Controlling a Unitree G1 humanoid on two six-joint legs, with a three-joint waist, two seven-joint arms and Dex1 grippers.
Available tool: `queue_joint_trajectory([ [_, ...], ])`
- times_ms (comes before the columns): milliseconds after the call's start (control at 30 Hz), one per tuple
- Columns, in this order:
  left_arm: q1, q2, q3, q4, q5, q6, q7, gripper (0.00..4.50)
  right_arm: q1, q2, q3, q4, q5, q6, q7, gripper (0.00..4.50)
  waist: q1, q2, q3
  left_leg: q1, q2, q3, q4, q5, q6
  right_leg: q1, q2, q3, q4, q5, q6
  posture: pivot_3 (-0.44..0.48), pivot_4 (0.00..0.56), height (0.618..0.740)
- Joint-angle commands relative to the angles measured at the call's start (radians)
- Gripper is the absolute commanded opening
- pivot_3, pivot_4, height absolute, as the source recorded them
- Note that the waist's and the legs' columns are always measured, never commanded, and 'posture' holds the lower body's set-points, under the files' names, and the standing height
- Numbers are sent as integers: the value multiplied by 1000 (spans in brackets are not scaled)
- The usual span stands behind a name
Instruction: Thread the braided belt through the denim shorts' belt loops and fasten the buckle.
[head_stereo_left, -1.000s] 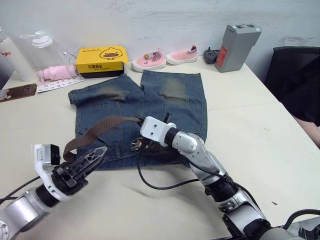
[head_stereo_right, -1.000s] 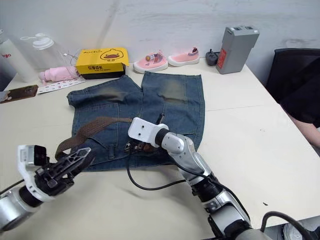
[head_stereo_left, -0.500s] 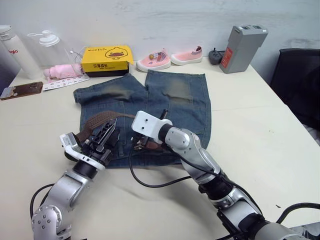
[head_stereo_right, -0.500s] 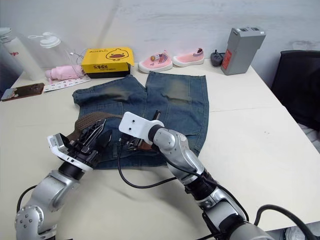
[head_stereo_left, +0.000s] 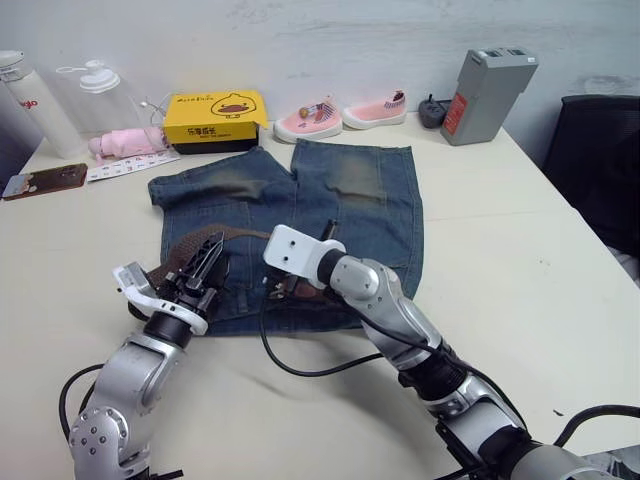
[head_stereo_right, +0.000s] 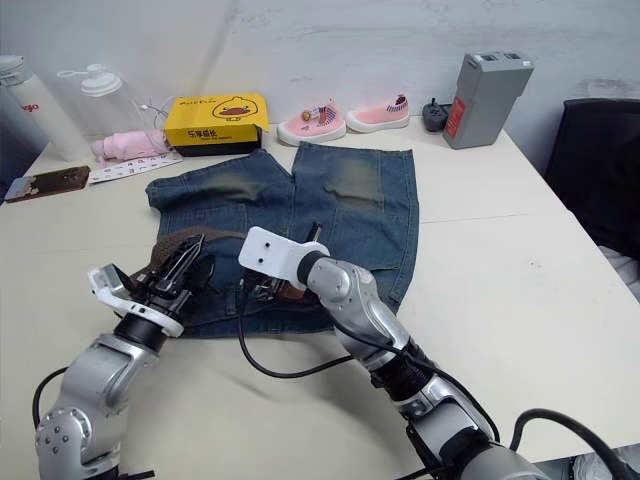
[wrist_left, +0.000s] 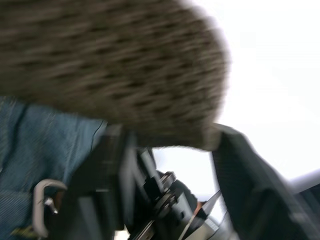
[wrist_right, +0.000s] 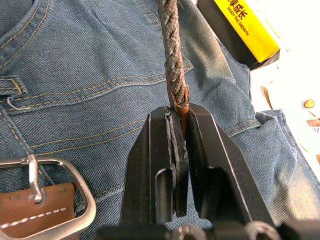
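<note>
The denim shorts (head_stereo_left: 350, 200) lie flat on the table, waistband toward me. The braided belt (head_stereo_left: 235, 233) arches over the left half of the waistband. My right gripper (wrist_right: 177, 112) is shut on the belt edge-on, low over the waistband (head_stereo_left: 283, 290). The silver buckle (wrist_right: 50, 200), on its brown leather end, lies on the denim right beside it. My left gripper (head_stereo_left: 208, 262) is at the belt's left bend, fingers (wrist_left: 110, 170) apart, with the woven band (wrist_left: 115, 65) across their tips. I cannot make out the belt loops under the arms.
Along the table's back stand a yellow box (head_stereo_left: 207, 118), pink shoes (head_stereo_left: 340, 112), a grey battery pack (head_stereo_left: 488, 82) and bottles (head_stereo_left: 30, 105). A phone (head_stereo_left: 40, 182) lies at far left. A black cable (head_stereo_left: 300, 365) loops near the waistband; a black chair (head_stereo_left: 600, 160) stands right.
My left gripper swung forward from in front of the waistband onto the shorts at the belt's left bend, and the belt's arch has been pushed farther back. The right gripper keeps its hold in place.
</note>
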Motion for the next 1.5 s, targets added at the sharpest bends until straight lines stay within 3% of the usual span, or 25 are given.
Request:
queue_joint_trajectory([
  [33, -18, -11, 28, -34, -11, -32, 22, 555, -12, -1, 7, -41, -9, -24, -5, 0, 0, 0, 0, 0, 0, 0, 0, 0, 0, 0, 0, 0, 0, 0, 0, 0, 150, 636],
  [67, -24, -14, 31, -33, -11, -35, 21, 170, -13, -3, 8, -40, -9, -27, -5, 0, 0, 0, 0, 0, 0, 0, 0, 0, 0, 0, 0, 0, 0, 0, 0, 0, 150, 636],
  [100, -27, -16, 33, -32, -11, -37, 21, 72, -13, -5, 9, -40, -9, -29, -5, 0, 0, 0, 0, 0, 0, 0, 0, 0, 0, 0, 0, 0, 0, 0, 0, 0, 150, 636],
  [400, -42, -14, 60, -14, -11, 18, -8, 72, -3, -15, -14, -52, 19, -59, -6, 0, 0, 0, 0, 0, 0, 0, 0, 0, 0, 0, 2, 0, 0, 0, 0, 0, 150, 636],
  [533, 26, 43, 144, 4, -11, 125, -106, 0, 38, -46, -105, -125, 156, -31, 92, 1517, -1, 0, 0, 0, 1, 0, 0, 0, 0, 0, 7, 1, -1, 0, 0, 0, 150, 636],
  [567, 50, 66, 174, 19, -11, 161, -141, 0, 53, -68, -126, -148, 196, -33, 131, 2166, -1, 1, 1, 0, 1, 0, 0, 0, 0, 0, 9, 1, -1, 0, 0, 0, 150, 636],
  [633, 91, 115, 227, 58, -11, 230, -207, 0, 83, -108, -165, -196, 276, -24, 198, 2914, 0, 3, 2, 0, 2, 0, -1, 0, 0, 0, 11, 1, -2, 0, 0, 0, 150, 636],
  [700, 137, 184, 279, 122, -11, 305, -265, 0, 108, -142, -213, -240, 353, 12, 246, 4125, 1, 4, 3, -1, 2, -1, -1, -1, 1, 0, 11, 1, -3, 0, 0, 0, 150, 636],
  [767, 172, 248, 311, 187, -11, 356, -299, 0, 131, -163, -257, -278, 429, 65, 287, 4439, 0, 5, 3, -1, 4, -1, -1, -1, 1, 1, 11, 2, -6, 0, 0, 0, 150, 636],
  [1033, 204, 349, 289, 270, -11, 421, -339, 0, 171, -248, -358, -372, 669, 232, 389, 4439, 4, 8, 5, -5, 10, -4, -1, -2, 1, 1, 11, 3, -14, 0, -1, 0, 150, 636],
  [1200, 225, 381, 277, 262, -11, 421, -346, 0, 172, -294, -353, -368, 702, 256, 362, 4439, 4, 9, 6, -7, 13, -3, -2, -1, 0, 1, 11, 3, -19, 0, -1, 0, 150, 636],
  [1500, 330, 502, 385, 263, -11, 471, -409, 0, 168, -329, -328, -342, 719, 236, 345, 4439, 1, 9, 6, -7, 15, -2, -11, 2, -4, 0, 11, 3, -28, 0, 0, 0, 150, 636],
])
